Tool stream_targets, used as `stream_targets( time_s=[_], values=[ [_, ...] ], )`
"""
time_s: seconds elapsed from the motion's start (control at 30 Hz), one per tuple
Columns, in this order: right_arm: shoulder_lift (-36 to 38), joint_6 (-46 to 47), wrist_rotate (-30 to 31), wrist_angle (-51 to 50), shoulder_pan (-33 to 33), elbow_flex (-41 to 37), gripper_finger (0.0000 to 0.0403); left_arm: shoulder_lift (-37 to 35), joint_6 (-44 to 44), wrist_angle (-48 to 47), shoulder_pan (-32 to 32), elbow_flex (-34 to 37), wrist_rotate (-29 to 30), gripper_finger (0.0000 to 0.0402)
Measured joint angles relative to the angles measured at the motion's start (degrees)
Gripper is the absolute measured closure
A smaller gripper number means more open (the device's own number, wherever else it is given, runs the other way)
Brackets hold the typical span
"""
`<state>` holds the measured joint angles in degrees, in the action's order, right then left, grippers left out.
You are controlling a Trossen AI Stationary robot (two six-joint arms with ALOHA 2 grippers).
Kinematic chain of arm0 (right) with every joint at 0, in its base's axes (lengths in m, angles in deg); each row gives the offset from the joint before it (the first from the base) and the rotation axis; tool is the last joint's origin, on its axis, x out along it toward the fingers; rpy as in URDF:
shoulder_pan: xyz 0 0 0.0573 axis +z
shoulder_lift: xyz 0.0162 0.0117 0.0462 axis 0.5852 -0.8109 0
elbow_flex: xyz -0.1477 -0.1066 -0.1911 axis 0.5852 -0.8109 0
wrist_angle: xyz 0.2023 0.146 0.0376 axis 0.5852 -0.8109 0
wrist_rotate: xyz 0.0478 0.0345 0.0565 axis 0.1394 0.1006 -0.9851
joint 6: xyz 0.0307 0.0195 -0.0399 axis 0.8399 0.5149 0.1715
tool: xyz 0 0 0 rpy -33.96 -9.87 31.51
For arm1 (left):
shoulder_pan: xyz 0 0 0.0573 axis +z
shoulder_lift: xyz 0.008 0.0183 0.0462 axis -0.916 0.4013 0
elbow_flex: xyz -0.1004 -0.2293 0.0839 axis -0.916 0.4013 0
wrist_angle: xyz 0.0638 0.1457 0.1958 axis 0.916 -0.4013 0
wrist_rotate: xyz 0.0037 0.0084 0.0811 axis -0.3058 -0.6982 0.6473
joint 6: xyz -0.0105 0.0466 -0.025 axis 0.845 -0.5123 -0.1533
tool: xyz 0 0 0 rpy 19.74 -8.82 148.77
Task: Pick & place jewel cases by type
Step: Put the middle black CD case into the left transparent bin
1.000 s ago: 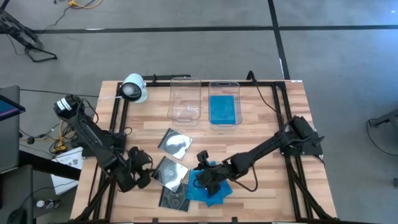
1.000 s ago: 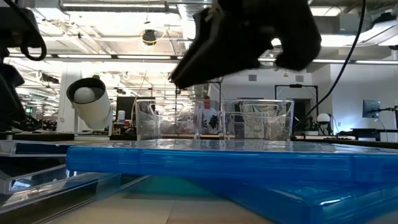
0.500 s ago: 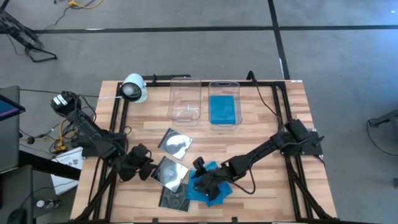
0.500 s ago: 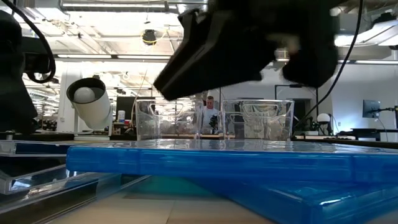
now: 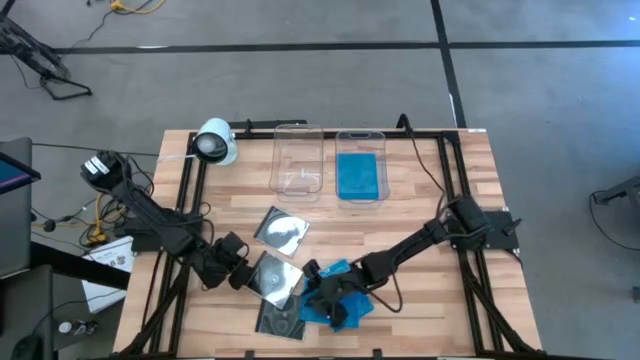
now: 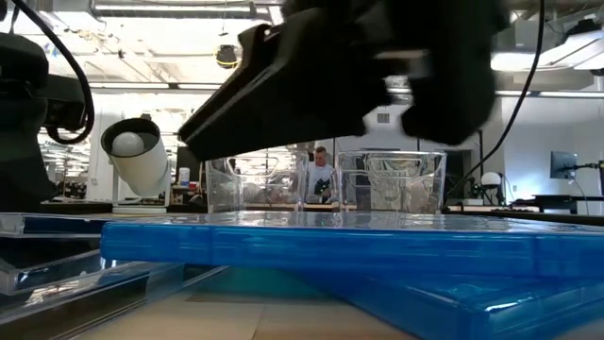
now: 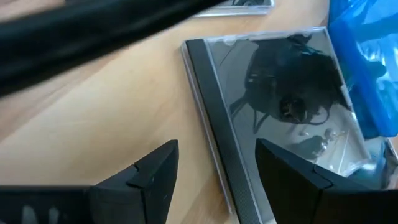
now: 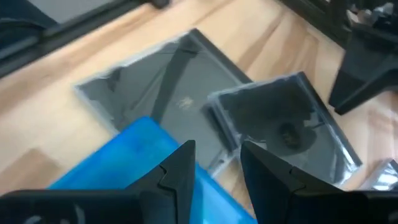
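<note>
- I see the clear jewel cases (image 5: 277, 278) and blue jewel cases (image 5: 335, 300) heaped at the bench's (image 5: 420, 200) near edge; another blue one lies in the right tub (image 5: 359, 165).
- My left gripper (image 5: 244, 276) has its fingers parted beside a clear case.
- My right gripper (image 5: 312, 292) hovers over the blue pile, fingers apart, apparently empty.

A robotics lab: a wooden desk (image 5: 420, 215) on a black frame stands on grey concrete floor (image 5: 300, 85) marked with black lines, while bright ceiling lights (image 6: 142, 87), workbenches and a person (image 6: 316, 170) fill the open hall behind.
</note>
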<state>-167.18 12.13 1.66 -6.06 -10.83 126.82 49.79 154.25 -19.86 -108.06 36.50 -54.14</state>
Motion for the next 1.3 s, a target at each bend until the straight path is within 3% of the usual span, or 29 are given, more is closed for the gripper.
stream_targets(
  time_s=[0.6, 1.1, 1.3],
  values=[
    [-2.59, 3.69, 0.00, -2.66, -3.56, 2.06, 0.0282, 5.60, -0.84, 9.34, 1.01, 0.02, -2.57, 0.0194],
    [-3.26, 3.66, -11.06, -3.02, -3.66, 2.04, 0.0282, 5.60, -0.90, 10.02, 0.94, 0.02, -2.30, 0.0194],
    [-3.26, 5.81, -12.27, -3.02, -4.62, 2.04, 0.0291, 5.60, -3.14, 12.81, 1.16, 0.02, -0.69, 0.0194]
  ],
)
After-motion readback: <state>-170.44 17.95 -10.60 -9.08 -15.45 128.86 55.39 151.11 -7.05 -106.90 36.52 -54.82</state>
